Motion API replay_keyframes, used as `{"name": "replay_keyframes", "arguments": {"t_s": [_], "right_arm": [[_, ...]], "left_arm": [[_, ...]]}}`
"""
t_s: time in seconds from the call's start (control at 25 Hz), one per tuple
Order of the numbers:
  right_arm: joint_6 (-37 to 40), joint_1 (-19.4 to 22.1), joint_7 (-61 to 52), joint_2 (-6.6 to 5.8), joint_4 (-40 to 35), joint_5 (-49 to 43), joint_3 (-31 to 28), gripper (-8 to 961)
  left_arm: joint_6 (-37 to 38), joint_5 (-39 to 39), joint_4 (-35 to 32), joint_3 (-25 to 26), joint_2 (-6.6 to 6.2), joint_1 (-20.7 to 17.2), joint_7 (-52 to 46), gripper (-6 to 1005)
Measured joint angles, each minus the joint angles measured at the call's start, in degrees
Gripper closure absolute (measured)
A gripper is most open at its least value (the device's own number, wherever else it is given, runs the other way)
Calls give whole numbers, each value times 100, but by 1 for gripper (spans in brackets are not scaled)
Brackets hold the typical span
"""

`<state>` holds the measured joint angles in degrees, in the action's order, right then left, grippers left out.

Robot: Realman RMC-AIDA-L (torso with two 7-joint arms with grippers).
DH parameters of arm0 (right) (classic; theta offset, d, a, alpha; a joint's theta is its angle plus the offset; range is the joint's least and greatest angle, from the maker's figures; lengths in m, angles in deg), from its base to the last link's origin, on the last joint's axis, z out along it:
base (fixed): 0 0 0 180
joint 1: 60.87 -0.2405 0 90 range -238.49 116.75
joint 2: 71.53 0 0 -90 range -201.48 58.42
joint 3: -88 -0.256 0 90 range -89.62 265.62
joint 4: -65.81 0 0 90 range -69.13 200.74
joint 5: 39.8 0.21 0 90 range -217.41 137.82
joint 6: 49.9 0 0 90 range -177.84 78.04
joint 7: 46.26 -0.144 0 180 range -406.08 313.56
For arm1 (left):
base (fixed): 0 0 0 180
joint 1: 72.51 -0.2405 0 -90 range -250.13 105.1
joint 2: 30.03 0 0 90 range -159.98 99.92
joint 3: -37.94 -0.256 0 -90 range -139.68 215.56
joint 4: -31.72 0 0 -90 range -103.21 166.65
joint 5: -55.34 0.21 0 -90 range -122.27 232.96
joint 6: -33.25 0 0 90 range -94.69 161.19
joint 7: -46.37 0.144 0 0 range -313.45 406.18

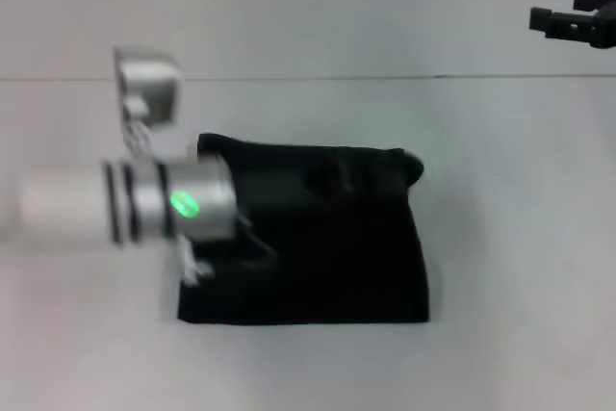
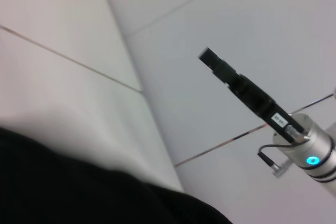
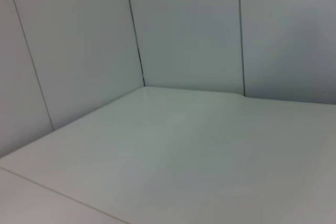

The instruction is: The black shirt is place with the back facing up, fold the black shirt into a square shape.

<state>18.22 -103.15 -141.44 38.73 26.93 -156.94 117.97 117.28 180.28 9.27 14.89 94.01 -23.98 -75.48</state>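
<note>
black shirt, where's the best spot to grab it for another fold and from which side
Probably the near left corner of the black shirt: it's mid-fold, part of it held up by the left gripper, edges exposed there. Come from the robot's left, where the left gripper is; the right gripper hangs far off.

Partly folded black shirt (image 1: 318, 238) under left arm (image 1: 144, 201)
</note>
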Motion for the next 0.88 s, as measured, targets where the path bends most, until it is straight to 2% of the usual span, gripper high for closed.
{"name": "replay_keyframes", "arguments": {"t_s": [0.08,0.16,0.24,0.36,0.48,0.56,0.64,0.72,0.88], "right_arm": [[86,61,0,-37,-26,1,15,26],[121,99,3,-40,-39,-2,25,26],[143,145,40,-38,-39,0,18,26],[177,176,68,-32,-16,-4,22,26],[188,189,-12,-26,-5,-18,128,25],[194,190,-199,-41,20,-75,239,25],[202,170,-502,-45,28,-184,366,25],[223,133,-907,-51,29,-366,514,25],[301,16,-1736,-51,106,-676,862,25]], "left_arm": [[-641,-279,982,64,-5,-58,830,898],[-918,-483,1443,201,39,-236,1495,894],[-903,-703,1870,502,58,-428,2325,891],[-688,-765,2138,767,55,-537,2875,887],[-217,-708,2163,763,43,-532,2900,826],[530,-638,2097,690,30,-506,2911,768],[958,-614,1928,611,24,-511,2923,710],[1131,-615,1686,574,8,-567,2920,651],[823,-673,1064,706,-8,-781,2894,510]]}}
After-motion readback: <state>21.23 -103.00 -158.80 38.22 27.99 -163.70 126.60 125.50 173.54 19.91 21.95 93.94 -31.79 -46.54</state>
